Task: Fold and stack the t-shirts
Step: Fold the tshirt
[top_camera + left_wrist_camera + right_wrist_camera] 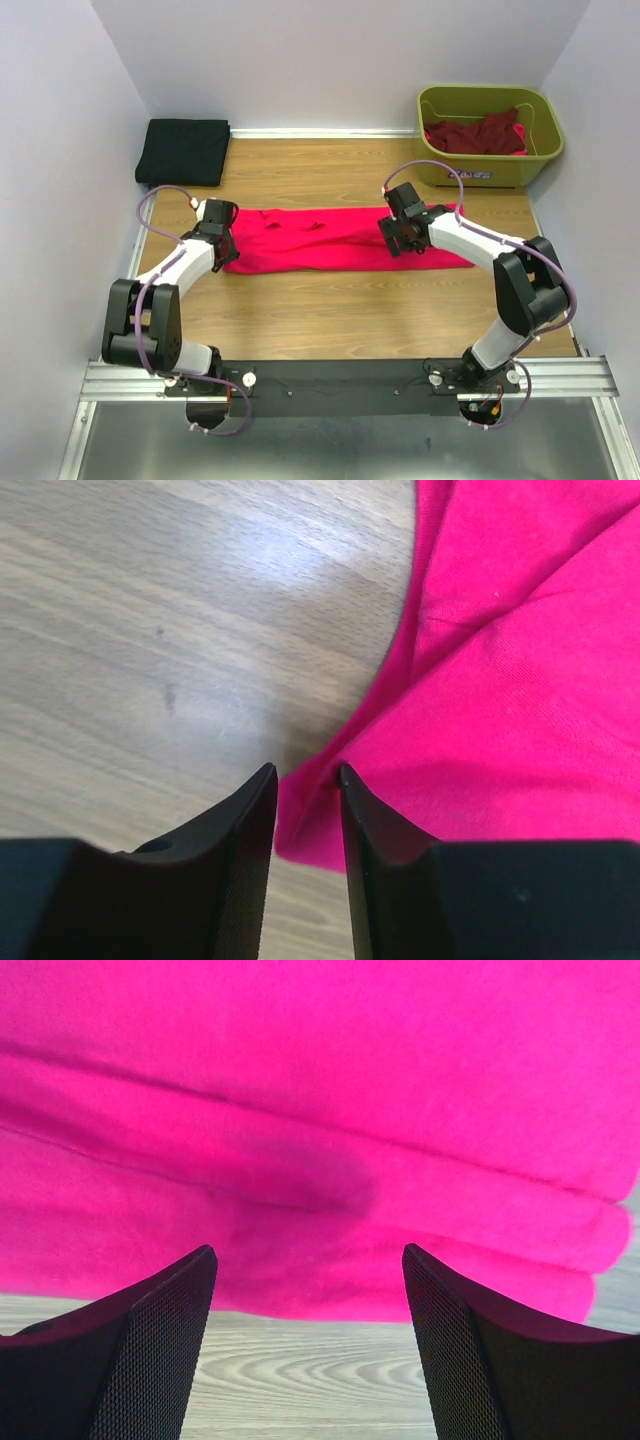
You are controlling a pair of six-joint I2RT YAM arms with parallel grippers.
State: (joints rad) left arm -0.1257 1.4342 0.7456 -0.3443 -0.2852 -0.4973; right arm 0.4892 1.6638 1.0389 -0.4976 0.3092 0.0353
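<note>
Top external view: A bright pink-red cloth t-shirt [340, 240] lies folded into a long band across the middle of the wooden table [350, 320]. The left arm bends forward from its base, elbow raised. The left gripper [225, 245] is set at the band's left end. The right arm reaches forward and inward, with the right gripper [395, 238] over the band's right part. A black folded cloth t-shirt [183, 150] sits in the far left corner, well apart from the band. An olive-green plastic tub [490, 170] stands at the far right, and dark maroon cloth shirts [475, 135] are heaped inside it.

Left wrist view: The black fingers [235, 840] stand narrowly apart, low over the table. A rounded corner of the pink-red shirt shows in the gap and runs off to the right. Whether the fingers pinch the cloth or merely straddle it cannot be told. Bare wood is on the left.

Right wrist view: The mesh-textured black fingers [150, 1340] stand wide apart with nothing between them, aimed at the near folded edge of the pink-red shirt. The cloth fills the upper frame in layered folds, and a strip of wood is below it.
</note>
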